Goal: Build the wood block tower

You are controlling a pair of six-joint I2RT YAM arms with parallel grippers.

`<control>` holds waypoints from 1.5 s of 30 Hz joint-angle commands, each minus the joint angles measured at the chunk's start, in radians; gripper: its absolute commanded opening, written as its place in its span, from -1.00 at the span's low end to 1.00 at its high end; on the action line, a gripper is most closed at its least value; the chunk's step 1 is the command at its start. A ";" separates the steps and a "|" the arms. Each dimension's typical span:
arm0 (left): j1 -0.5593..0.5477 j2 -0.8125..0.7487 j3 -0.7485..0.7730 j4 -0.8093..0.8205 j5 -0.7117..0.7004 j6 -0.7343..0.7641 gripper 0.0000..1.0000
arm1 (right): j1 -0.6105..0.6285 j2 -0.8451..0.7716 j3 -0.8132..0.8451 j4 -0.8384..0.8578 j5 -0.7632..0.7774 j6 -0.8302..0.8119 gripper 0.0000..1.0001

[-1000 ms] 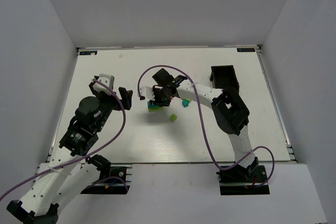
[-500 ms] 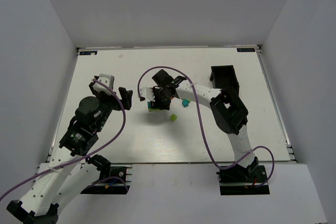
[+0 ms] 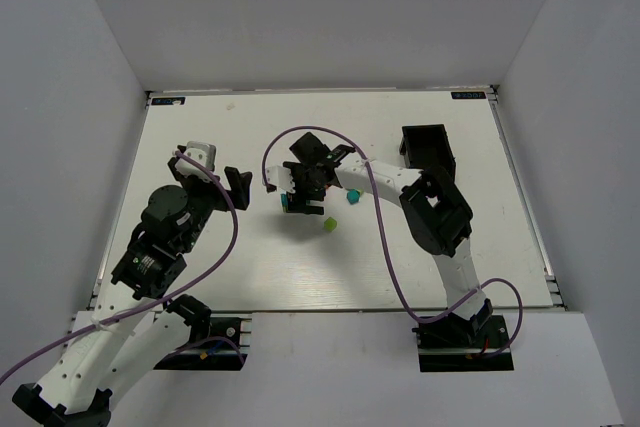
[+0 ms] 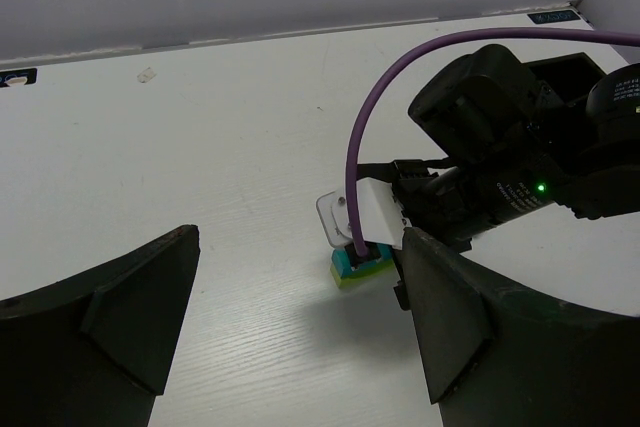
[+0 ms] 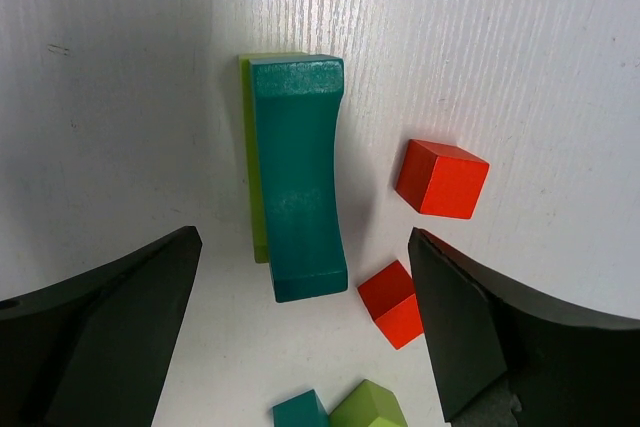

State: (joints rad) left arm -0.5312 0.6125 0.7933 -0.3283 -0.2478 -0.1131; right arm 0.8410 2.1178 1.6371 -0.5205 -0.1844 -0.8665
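The wood block tower is two layers: a teal curved bar (image 5: 297, 177) lying on a lime-green bar (image 5: 252, 167). It also shows as a small teal and green stack (image 3: 288, 204) in the top view and under the right wrist in the left wrist view (image 4: 360, 265). My right gripper (image 5: 303, 247) hovers over it, open, with its fingers well apart on either side of the bar's near end. My left gripper (image 4: 300, 317) stands open to the left of the stack, holding nothing.
Two red cubes (image 5: 442, 179) (image 5: 395, 302) lie right beside the stack. A teal cube (image 5: 300, 411) and a lime cube (image 5: 368, 407) sit nearer the right arm. A black bin (image 3: 428, 147) stands at the back right.
My right gripper has opened and let go of the teal bar, which now rests on the lime-green bar. The left arm has not moved.
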 commanded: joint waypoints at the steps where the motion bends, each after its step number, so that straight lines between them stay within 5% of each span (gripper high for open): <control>1: 0.005 -0.008 0.000 0.012 0.005 -0.007 0.85 | 0.000 -0.030 -0.005 0.027 0.003 0.014 0.81; 19: 0.005 -0.008 0.000 0.012 -0.013 -0.007 0.85 | -0.062 -0.125 -0.066 0.024 0.030 -0.002 0.81; 30: 0.005 -0.008 -0.029 0.021 0.031 -0.007 0.92 | -0.213 -0.364 -0.212 0.128 -0.035 0.047 0.81; 32: 0.005 -0.008 -0.057 0.044 0.074 -0.007 0.50 | -0.253 -0.392 -0.261 0.218 -0.059 0.099 0.81; 34: 0.005 -0.019 -0.068 0.054 0.111 -0.007 -0.15 | -0.308 -0.406 -0.267 0.249 -0.065 0.192 0.81; 35: 0.005 -0.019 -0.068 0.054 0.123 -0.007 -0.71 | -0.322 -0.398 -0.260 0.243 -0.093 0.195 0.59; 38: 0.005 -0.010 -0.068 0.028 0.124 -0.007 -0.97 | -0.373 -0.354 -0.206 0.182 -0.151 0.234 -0.22; 39: 0.005 -0.010 -0.068 0.028 0.136 -0.007 -0.90 | -0.385 -0.335 -0.182 0.157 -0.161 0.247 -0.65; 41: 0.005 -0.010 -0.068 0.018 0.153 -0.007 -0.48 | -0.398 -0.303 -0.143 0.091 -0.184 0.261 -0.85; 42: 0.005 0.000 -0.068 0.005 0.174 0.007 0.23 | -0.401 -0.291 -0.132 0.080 -0.187 0.267 -0.90; 44: 0.005 0.009 -0.068 -0.014 0.174 0.018 0.59 | -0.395 -0.249 -0.093 0.039 -0.188 0.284 -0.81; 45: 0.005 0.009 -0.068 -0.026 0.185 0.018 0.99 | -0.395 -0.240 -0.083 0.033 -0.175 0.287 -0.69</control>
State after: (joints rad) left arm -0.5312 0.6125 0.7258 -0.3206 -0.1081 -0.0994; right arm 0.4343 1.8542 1.4883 -0.4179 -0.3183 -0.6243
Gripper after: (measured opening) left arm 0.886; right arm 0.134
